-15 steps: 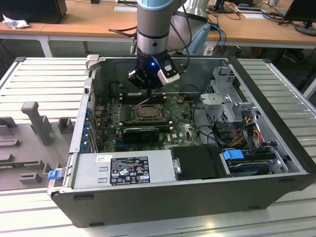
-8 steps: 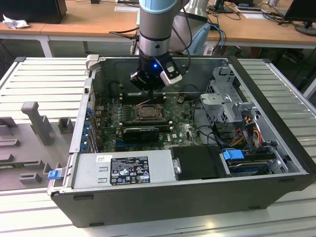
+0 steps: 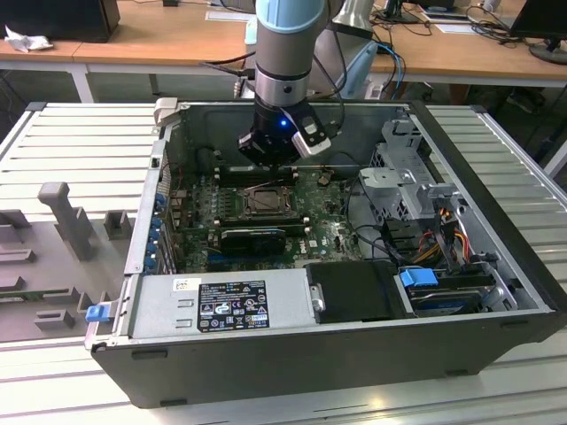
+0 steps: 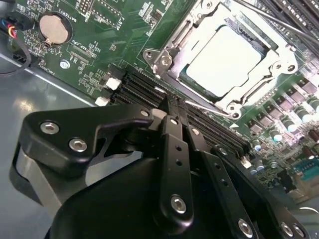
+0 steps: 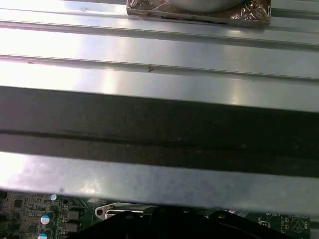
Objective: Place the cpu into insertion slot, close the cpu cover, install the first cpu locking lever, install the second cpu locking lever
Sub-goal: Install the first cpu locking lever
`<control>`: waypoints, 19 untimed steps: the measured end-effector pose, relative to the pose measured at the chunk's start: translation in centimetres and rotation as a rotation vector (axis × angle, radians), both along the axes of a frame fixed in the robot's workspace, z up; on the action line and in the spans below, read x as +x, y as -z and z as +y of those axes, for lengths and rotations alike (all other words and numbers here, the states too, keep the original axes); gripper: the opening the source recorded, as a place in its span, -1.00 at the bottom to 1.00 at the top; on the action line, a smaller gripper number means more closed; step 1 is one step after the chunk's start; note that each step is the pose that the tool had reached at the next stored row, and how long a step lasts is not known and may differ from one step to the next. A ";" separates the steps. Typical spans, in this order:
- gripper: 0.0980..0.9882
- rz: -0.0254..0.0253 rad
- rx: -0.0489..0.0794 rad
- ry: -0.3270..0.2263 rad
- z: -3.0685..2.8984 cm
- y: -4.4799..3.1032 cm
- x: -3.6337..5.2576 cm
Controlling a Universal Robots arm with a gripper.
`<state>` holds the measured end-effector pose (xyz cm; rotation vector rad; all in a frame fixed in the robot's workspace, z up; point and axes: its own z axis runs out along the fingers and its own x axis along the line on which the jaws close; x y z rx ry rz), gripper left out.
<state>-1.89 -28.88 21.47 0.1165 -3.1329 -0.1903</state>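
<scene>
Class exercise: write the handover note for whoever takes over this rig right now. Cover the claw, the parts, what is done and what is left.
Claw: low over the green motherboard, at the socket's edge beside a thin metal locking lever; shut and empty.
Parts: the pale square cpu sits in the black-framed insertion slot; the silvery windowed cpu cover lies closed over it.
Done: cpu placed, cover closed.
Left: check both levers. The second thin lever lies along the opposite side; whether either is latched cannot be told.

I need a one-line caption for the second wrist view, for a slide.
The gripper, fingers together, hovers beside the insertion slot, where the cpu sits under the closed cpu cover.
</scene>
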 end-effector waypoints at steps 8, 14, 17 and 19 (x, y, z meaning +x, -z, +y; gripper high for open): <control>-0.98 0.0000 0.000 -0.004 -0.12 0.38 0.12; -0.98 0.0001 -0.001 -0.005 -0.13 0.81 0.21; -0.98 0.0001 -0.003 -0.004 -0.13 1.04 0.23; -0.98 0.0004 -0.007 -0.004 -0.13 1.13 0.23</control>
